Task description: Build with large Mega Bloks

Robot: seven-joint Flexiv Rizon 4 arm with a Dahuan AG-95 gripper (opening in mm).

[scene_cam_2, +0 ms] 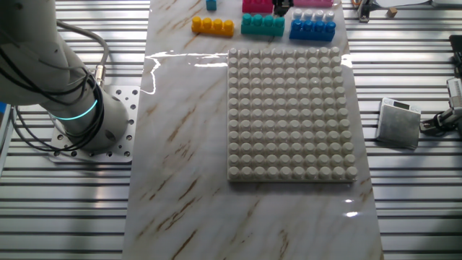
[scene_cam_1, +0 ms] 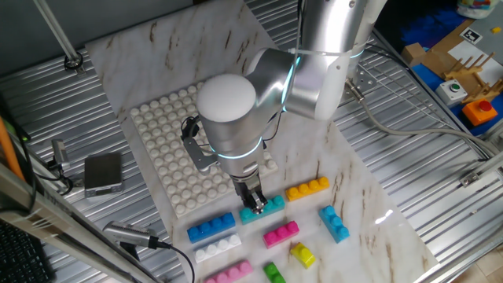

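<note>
The large Mega Bloks lie in loose rows on the marble board in front of the white studded baseplate. My gripper points straight down at the teal bar, at its end nearest the blue bar. The fingertips are level with the teal bar's studs; the arm hides the gap between them. An orange bar lies on the teal bar's other side. The teal bar rests flat on the board.
Nearer the front edge lie a white bar, a pink bar, a magenta bar, a yellow brick, a green brick and another blue brick. A grey box sits beside the baseplate.
</note>
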